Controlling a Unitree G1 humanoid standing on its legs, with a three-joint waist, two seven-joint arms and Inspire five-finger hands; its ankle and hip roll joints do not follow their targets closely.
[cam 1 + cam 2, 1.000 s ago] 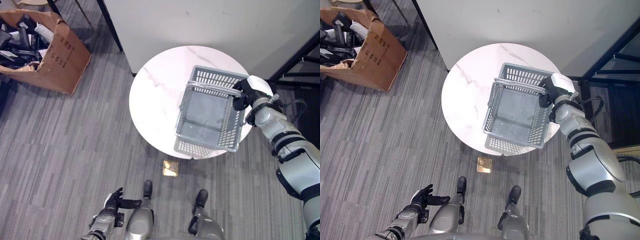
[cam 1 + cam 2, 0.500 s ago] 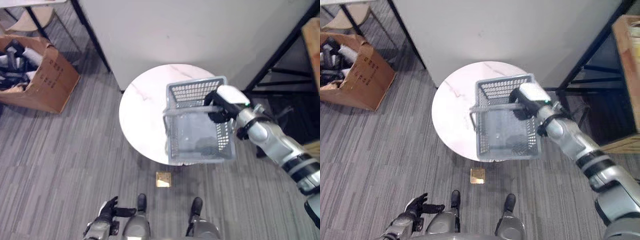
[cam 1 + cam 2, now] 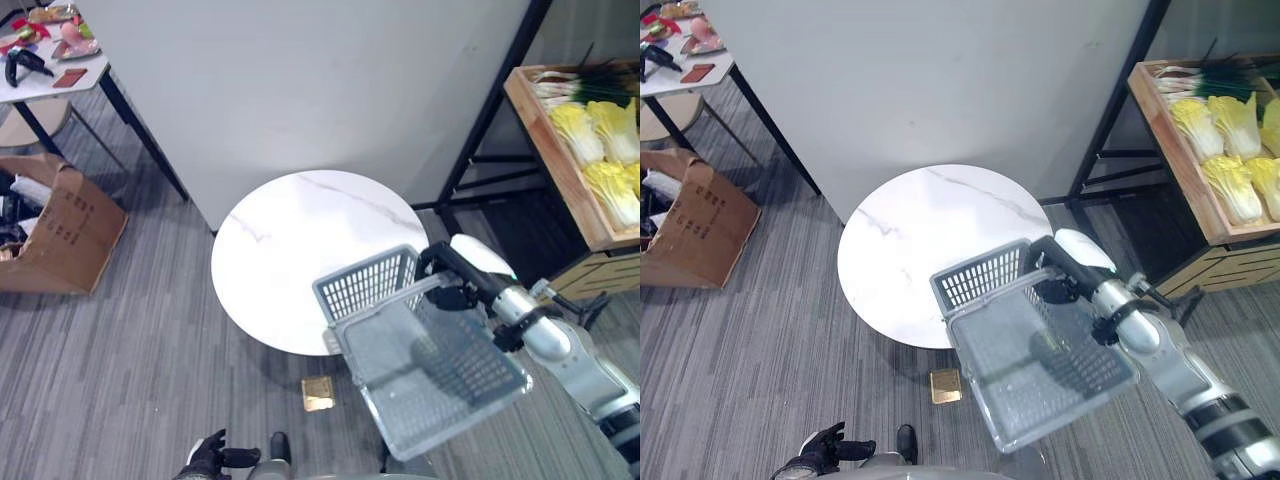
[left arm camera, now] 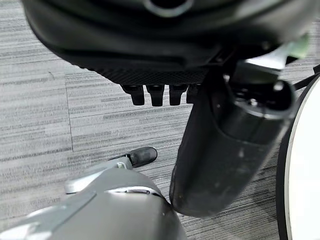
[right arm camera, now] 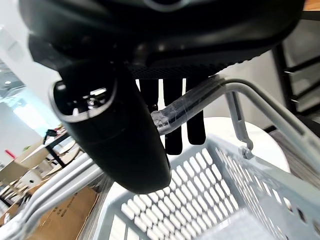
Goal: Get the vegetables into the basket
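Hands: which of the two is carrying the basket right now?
The right hand: its fingers curl round the grey basket handle, lifted beside the round table. The left hand hangs open, at the robot's side.

Grey perforated plastic basket with grey plastic handle; beside it, smooth white marble-look table; matt wooden crate.

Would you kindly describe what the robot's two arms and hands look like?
The right arm is silver-grey, built of rounded segments with black bands at the joints. The right hand is dark, with a white cover on top. The left hand is dark too; its wrist view shows a thick black thumb and a row of black fingertips.
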